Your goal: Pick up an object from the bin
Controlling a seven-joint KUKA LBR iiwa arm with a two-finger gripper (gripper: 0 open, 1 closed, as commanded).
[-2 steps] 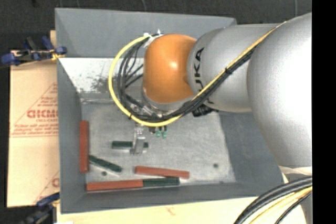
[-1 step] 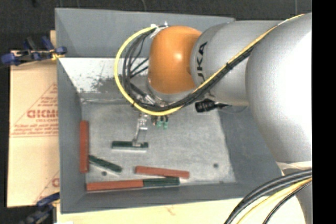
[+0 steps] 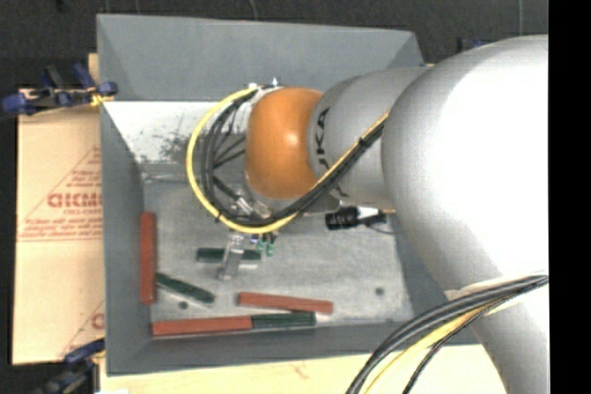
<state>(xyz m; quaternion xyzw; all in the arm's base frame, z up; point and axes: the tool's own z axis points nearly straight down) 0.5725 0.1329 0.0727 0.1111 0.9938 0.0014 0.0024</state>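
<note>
My gripper [image 3: 233,259] reaches down below the orange cover to the bin floor, left of the middle. A short dark green stick [image 3: 210,254] lies right at its left side; whether it is gripped is hidden. A dark green marker [image 3: 185,291] lies slanted just below and to the left of it. A red stick [image 3: 283,302] lies flat below and to the right of the gripper.
A red stick [image 3: 147,258] lies lengthwise along the bin's left wall. A long red stick [image 3: 201,326] runs along the front wall, with a dark green piece [image 3: 283,321] at its right end. The arm covers the bin's right side.
</note>
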